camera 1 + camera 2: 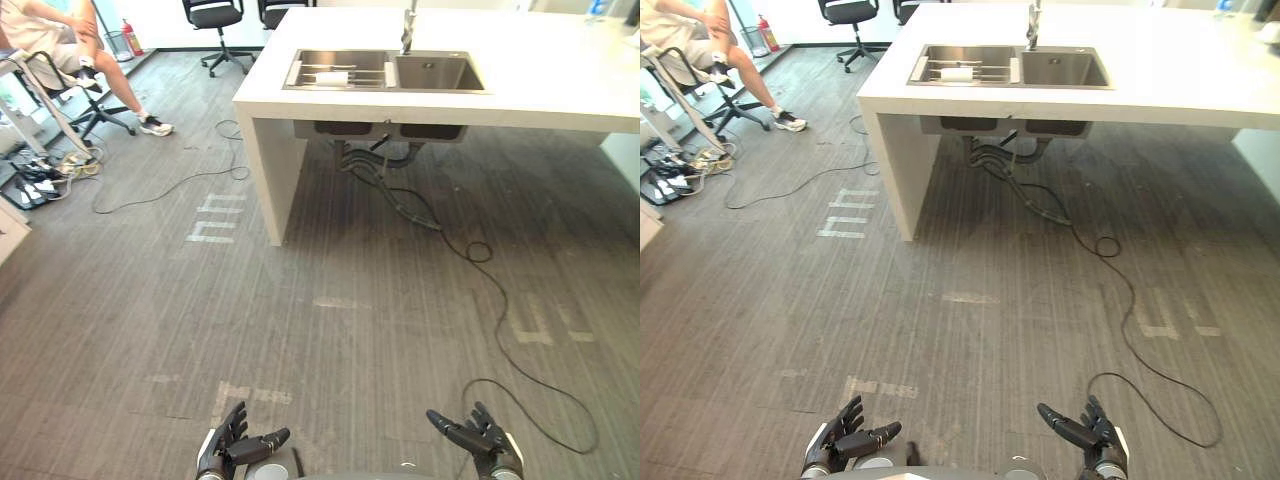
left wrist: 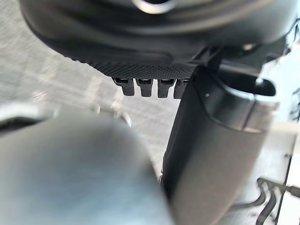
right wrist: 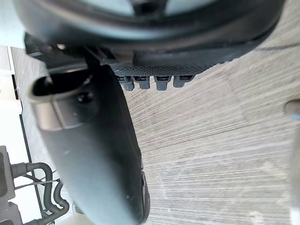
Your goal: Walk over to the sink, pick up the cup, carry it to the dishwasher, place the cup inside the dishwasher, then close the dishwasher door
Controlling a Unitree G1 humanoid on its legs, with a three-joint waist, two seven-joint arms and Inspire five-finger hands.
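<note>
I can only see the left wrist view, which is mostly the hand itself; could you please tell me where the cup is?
Observer: The white cup lies on a rack in the left basin of the sink, in the counter ahead.
Operator: Is either hand holding anything?
Observer: No, the left hand and the right hand hang low, open and empty.
Operator: Is anyone nearby?
Observer: A person sits at the far left, away from the sink.

My left hand [image 1: 232, 447] hangs low before me, fingers loosely spread, thumb pointing inward; my right hand [image 1: 482, 438] mirrors it, fingers relaxed too.
</note>
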